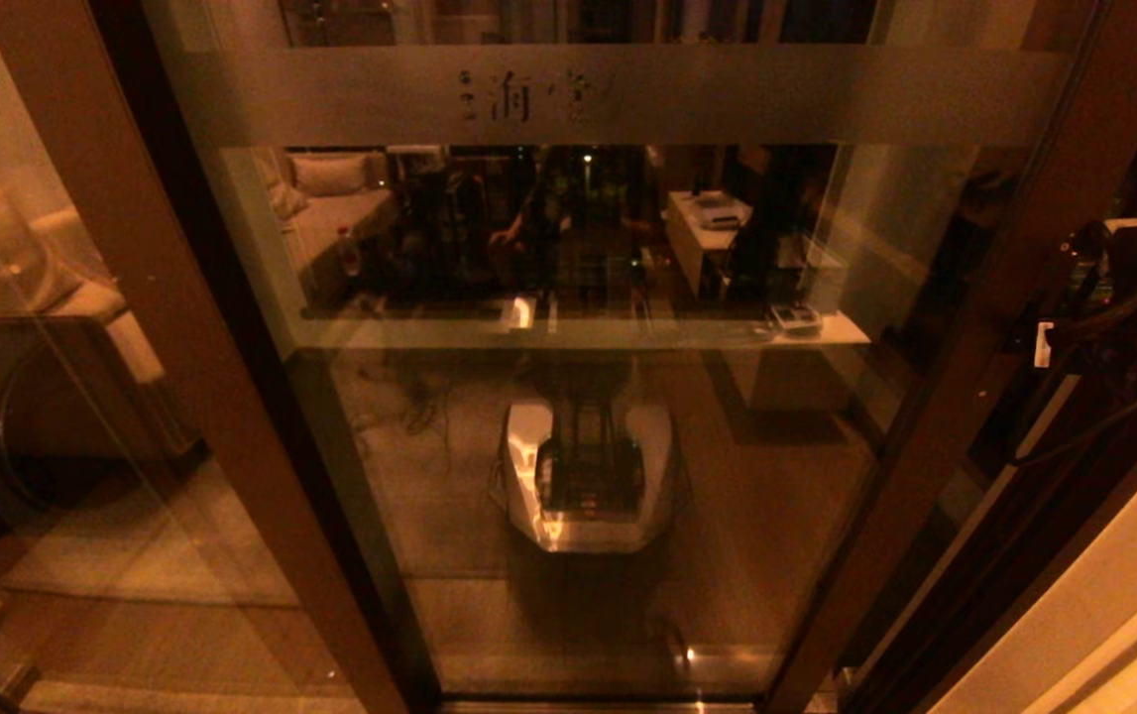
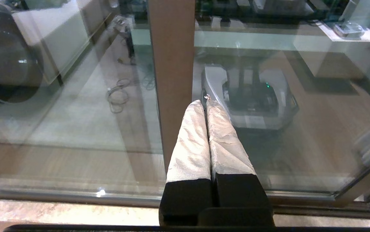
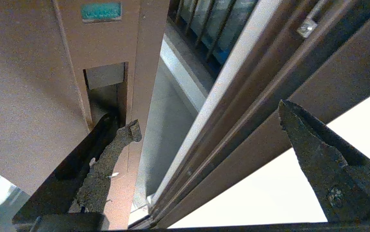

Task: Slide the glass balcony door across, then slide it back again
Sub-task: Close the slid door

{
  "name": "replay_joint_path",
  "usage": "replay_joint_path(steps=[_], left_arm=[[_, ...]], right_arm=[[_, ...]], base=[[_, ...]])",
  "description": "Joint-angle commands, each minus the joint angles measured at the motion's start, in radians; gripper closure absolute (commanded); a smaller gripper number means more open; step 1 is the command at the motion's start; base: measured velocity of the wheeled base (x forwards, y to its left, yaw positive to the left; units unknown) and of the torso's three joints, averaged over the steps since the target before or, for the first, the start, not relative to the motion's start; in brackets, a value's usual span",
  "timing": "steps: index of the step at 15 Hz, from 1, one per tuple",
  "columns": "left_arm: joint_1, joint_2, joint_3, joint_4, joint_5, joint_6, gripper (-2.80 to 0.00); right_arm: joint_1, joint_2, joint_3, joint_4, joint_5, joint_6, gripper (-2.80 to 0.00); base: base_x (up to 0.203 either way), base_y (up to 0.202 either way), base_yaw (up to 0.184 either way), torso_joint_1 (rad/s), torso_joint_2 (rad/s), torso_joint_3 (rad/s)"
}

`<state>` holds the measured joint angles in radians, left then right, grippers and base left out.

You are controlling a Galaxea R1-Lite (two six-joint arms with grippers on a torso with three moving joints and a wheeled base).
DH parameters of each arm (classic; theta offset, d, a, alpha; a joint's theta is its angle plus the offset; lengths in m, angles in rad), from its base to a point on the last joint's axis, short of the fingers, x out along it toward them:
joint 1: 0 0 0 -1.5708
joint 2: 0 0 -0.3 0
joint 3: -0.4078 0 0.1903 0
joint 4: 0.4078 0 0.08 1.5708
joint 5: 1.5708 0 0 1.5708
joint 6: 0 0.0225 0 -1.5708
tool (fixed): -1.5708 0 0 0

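Observation:
The glass balcony door [image 1: 588, 248] fills the head view, with its frosted band [image 1: 627, 94] across the top and dark brown stiles on both sides. My right arm [image 1: 1123, 297] reaches to the door's right stile [image 1: 974, 327]. In the right wrist view my right gripper [image 3: 207, 116] is open. One finger [image 3: 114, 151] has its tip at the recessed handle [image 3: 105, 87] on the stile; the other finger [image 3: 317, 154] lies over the outer frame. A narrow gap [image 3: 159, 129] shows between stile and frame. My left gripper [image 2: 204, 103] is shut and empty, its taped fingers [image 2: 191, 145] pointing at the brown stile [image 2: 172, 64].
A fixed glass panel [image 1: 53, 397] stands left of the door. The floor track [image 2: 75, 193] runs along the bottom. A white wall [image 1: 1103, 595] borders the right side. Balcony railing bars [image 3: 204, 25] show beyond the gap. The robot's base is reflected in the glass [image 1: 588, 476].

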<state>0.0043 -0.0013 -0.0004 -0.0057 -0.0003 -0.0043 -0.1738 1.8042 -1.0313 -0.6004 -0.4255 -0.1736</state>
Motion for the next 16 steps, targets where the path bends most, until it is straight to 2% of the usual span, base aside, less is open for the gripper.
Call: replay_joint_path(steps=[1,5,9,16], left_arm=[[0.000,0.001,-0.001,0.000,0.000,0.000,0.00],[0.000,0.001,0.000,0.000,0.000,0.000,0.00],[0.000,0.001,-0.001,0.000,0.000,0.000,0.00],[0.000,0.001,-0.001,0.000,0.000,0.000,0.00]], right_arm=[[-0.006,0.007,-0.002,-0.010,0.008,0.002,-2.80],[-0.022,-0.037,0.018,-0.010,0.066,0.013,-2.80],[-0.029,-0.147,0.117,-0.010,0.136,0.014,-2.80],[-0.062,-0.167,0.132,-0.010,0.153,0.023,-2.80]], base=[[0.000,0.000,0.000,0.000,0.00,0.000],[0.000,0.000,0.000,0.000,0.00,0.000],[0.000,0.000,0.000,0.000,0.00,0.000],[0.000,0.000,0.000,0.000,0.00,0.000]])
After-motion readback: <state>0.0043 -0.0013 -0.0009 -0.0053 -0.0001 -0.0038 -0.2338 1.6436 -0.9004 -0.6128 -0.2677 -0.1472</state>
